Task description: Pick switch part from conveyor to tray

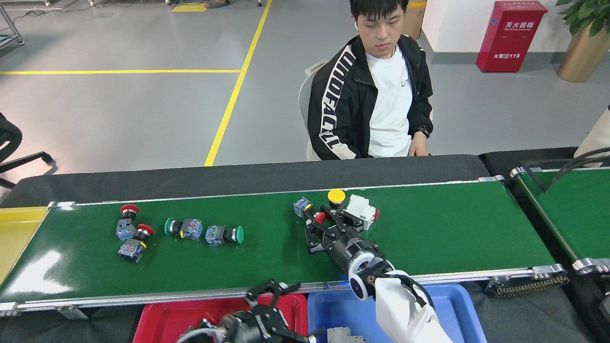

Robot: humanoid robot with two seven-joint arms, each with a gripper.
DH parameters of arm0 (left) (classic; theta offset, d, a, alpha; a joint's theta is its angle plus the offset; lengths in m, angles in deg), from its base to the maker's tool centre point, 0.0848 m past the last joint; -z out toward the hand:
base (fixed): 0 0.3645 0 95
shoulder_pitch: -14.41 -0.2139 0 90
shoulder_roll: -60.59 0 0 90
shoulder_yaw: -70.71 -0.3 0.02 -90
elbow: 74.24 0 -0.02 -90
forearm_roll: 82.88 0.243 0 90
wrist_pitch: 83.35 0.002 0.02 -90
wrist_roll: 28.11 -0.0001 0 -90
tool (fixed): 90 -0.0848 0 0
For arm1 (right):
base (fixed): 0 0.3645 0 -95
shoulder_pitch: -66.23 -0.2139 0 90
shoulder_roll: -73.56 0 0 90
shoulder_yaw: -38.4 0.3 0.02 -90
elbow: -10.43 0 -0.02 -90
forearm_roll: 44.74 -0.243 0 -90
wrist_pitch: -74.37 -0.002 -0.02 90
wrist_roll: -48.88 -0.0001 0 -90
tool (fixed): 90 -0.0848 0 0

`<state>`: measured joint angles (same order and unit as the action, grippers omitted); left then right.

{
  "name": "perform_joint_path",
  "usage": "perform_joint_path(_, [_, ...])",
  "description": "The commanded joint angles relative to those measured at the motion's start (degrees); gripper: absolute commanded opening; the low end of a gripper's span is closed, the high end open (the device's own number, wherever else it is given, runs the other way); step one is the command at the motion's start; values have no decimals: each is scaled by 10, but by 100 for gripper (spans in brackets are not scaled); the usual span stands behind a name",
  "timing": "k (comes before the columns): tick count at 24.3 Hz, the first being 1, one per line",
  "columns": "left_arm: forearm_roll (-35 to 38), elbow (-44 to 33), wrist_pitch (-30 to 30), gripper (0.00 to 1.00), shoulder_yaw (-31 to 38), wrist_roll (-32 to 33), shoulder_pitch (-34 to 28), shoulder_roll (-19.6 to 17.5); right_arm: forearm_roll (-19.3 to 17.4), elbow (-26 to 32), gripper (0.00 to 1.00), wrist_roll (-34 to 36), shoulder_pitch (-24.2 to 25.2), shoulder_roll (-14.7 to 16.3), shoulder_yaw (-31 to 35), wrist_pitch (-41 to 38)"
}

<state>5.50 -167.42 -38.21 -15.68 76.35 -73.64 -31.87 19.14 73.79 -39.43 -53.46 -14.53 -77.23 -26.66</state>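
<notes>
The conveyor (429,228) carries several switch parts. A red-capped switch part (318,217) with a blue body lies mid-belt, beside a yellow-capped one (336,196) and a white block (362,209). My right gripper (325,223) is closing low over the belt, its fingers standing on either side of the red cap. At the bottom edge, my left gripper (272,288) is open and empty above the red tray (162,319). Beside it, the blue tray (448,305) holds a grey-white part (340,336).
Two red-capped parts (131,231) and two green-capped parts (205,231) lie at the belt's left. A yellow bin (14,233) sits past the left end and a second green belt (572,209) at right. A person (376,95) sits behind the table.
</notes>
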Motion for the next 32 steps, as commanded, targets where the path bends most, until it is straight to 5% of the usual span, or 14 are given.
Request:
perform_joint_path(1, [-29,-9,-1,100,68,-5,-4,-21,-45,75,5,-13,22,52,9,-43])
perform_joint_path(5, [-61,-6,-1,100,206,-5,-22,-23,-127,180,7,-12,116,179,54,-138])
perform_joint_path(7, [-63,-10,-1,100,287,-4,-46,-10,-155,214,7,-11,188,217,111,-218])
perform_joint_path(10, [-63,-28,13,100,362,-4,-87,38,-155,223,7,-10,270,223,182,-337])
perform_joint_path(13, [-63,-42,98,99,369,-5,-129,49,-150,228,8,-12,280,216,188,-340])
perform_joint_path(17, [-57,-45,174,99,352,-5,-124,45,-101,231,11,-38,271,137,172,-340])
perform_joint_path(22, [-28,12,232,99,306,-5,-61,13,48,219,18,-48,265,-3,116,-340])
perform_joint_path(23, [-24,29,234,99,307,-5,-52,3,73,213,28,-49,263,-34,107,-340])
perform_joint_path(24, [-24,47,244,99,306,-7,-41,-7,96,211,69,-51,263,-61,99,-334])
perform_joint_path(25, [-24,63,254,99,306,-9,-33,-18,112,211,100,-54,263,-79,94,-313])
perform_joint_path(32, [-22,237,290,99,293,-75,43,-111,111,204,99,-60,238,-96,90,-271])
